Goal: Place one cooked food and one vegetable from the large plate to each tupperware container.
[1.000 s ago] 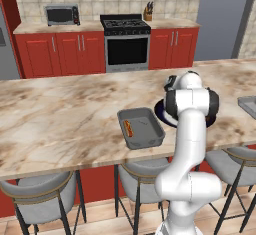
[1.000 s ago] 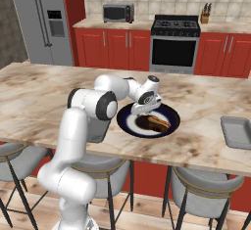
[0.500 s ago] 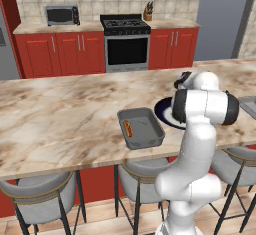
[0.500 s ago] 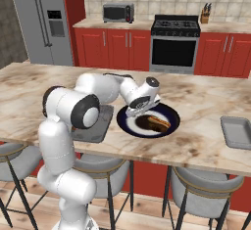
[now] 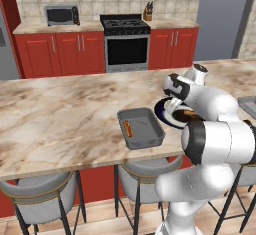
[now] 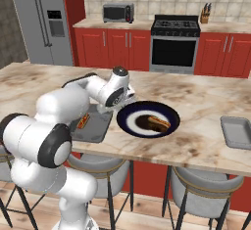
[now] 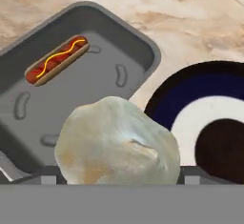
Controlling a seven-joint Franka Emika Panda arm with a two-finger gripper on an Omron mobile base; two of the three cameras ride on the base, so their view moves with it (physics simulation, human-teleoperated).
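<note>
End effector (image 7: 116, 182) pinches a pale, lumpy vegetable (image 7: 116, 142), jaws spread wide around it. Below, on the marble worktop (image 7: 190, 8): grey tupperware container (image 7: 121, 42) at 10 o'clock with hot dog (image 7: 57, 61) inside; large plate (image 7: 190, 99) at 3 o'clock, just beside it.

Counter tally: two grey tupperware containers, one (image 5: 141, 127) beside the plate and a second (image 6: 237, 131) well apart at the far end of the island. One large plate (image 6: 131, 116), navy rim. Two hot dogs: one (image 7: 57, 61) with a mustard line in the near container, one (image 6: 159, 122) on the plate's dark centre. One pale, rounded lumpy vegetable (image 7: 117, 142), kind unclear, seen close in the hand view. Beyond: one microwave (image 5: 61, 14), one stove (image 5: 127, 41), one knife block (image 5: 147, 13), one fridge (image 6: 45, 21). Stools: three partly visible (image 5: 39, 186).
</note>
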